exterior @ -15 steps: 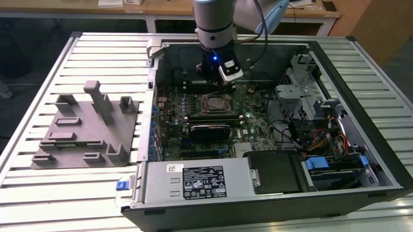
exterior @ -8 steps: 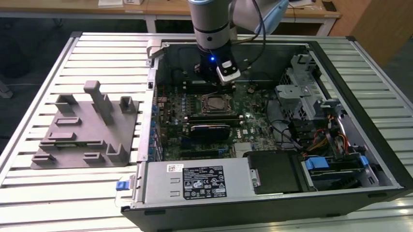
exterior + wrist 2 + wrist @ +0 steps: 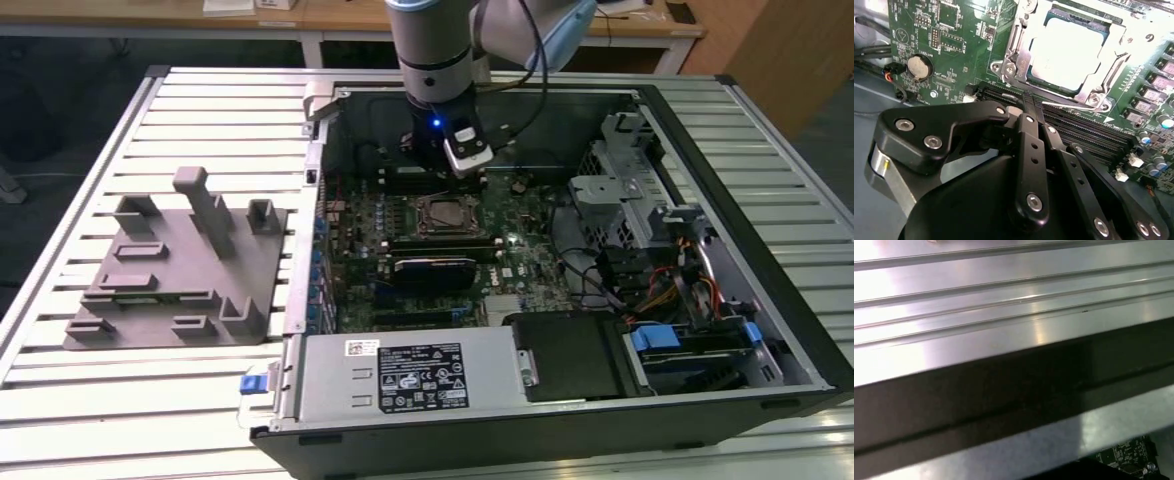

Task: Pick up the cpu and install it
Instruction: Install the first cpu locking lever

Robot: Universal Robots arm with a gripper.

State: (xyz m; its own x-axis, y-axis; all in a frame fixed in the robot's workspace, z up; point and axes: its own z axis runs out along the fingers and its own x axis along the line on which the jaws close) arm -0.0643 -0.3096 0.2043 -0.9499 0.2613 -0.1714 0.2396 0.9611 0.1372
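Your gripper's fingers (image 3: 1030, 150) are pressed together on nothing (tips over the black memory slots), just short of the cpu (image 3: 1066, 52), which sits seated in the motherboard socket (image 3: 1019, 55) inside the open computer case (image 3: 747, 300), its top glare-washed.

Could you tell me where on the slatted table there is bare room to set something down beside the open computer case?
The slatted table lies bare in front of the grey fixture block and in the strip behind it. Inside the computer case it is crowded: motherboard, drive bays, cables, with the tool above the socketed cpu.
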